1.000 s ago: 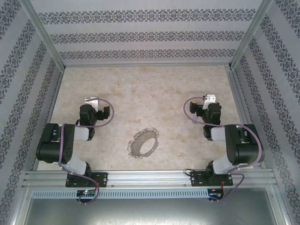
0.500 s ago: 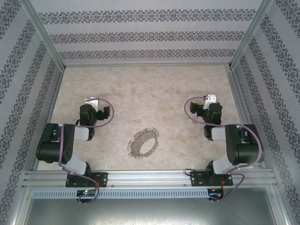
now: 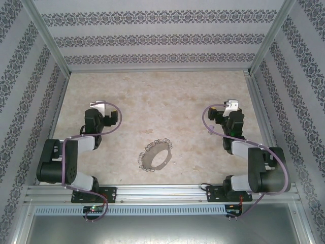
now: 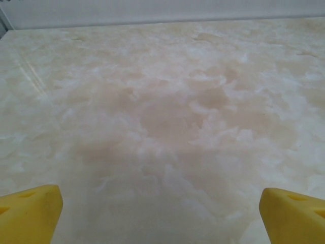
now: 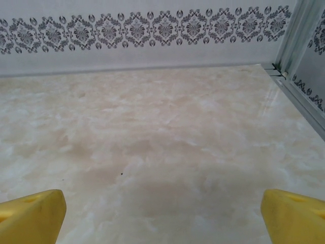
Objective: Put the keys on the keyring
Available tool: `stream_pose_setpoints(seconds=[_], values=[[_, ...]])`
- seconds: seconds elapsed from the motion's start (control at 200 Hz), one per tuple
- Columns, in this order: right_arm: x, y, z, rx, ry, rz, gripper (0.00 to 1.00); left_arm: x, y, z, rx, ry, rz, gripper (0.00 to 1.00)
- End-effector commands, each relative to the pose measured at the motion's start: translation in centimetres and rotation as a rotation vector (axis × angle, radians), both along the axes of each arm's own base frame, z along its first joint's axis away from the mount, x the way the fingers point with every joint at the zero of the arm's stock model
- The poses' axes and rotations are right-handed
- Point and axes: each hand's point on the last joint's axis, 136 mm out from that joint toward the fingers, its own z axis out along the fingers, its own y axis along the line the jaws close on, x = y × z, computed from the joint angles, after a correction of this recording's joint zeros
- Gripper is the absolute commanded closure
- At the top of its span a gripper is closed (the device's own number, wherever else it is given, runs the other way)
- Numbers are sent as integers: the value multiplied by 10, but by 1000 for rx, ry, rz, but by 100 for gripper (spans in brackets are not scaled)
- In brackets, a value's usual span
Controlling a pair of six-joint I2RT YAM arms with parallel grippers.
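The left pincer [image 3: 101, 108] is seen with its yellow fingertips [image 4: 30, 213] spread wide apart, and nothing is held between them. A bare tabletop of marbled beige [image 4: 167, 117] is seen ahead of it. The right pincer [image 3: 231, 105] is likewise opened wide, with nothing gripped between its yellow fingertips [image 5: 292, 216]. The large, thin hoop of grey metal wire, the keyring [image 3: 151, 148], is laid on the table between the two pincers, behind their fingertips and well apart from both. Tiny silvery-grey metal keys [image 3: 163, 142] are fringed around its rim.
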Motion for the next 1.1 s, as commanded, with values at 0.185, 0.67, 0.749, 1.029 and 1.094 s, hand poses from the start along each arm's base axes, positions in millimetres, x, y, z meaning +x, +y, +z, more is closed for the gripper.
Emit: stream_pose_setpoints(seconds=[0.185, 0.67, 0.749, 1.029, 1.094], values=[[-6, -8, 29, 193, 94, -81, 2, 2, -8, 36, -137, 130, 42, 0], [-61, 114, -11, 540, 478, 327, 28, -38, -133, 63, -422, 383, -164, 1], [-74, 132, -31, 533, 544, 344, 30, -52, -160, 55, -424, 443, -235, 2], [-107, 162, -75, 507, 701, 372, 37, -93, -249, 30, -547, 616, -394, 4], [-111, 159, -80, 502, 712, 354, 37, -102, -268, 26, -551, 635, -424, 4]])
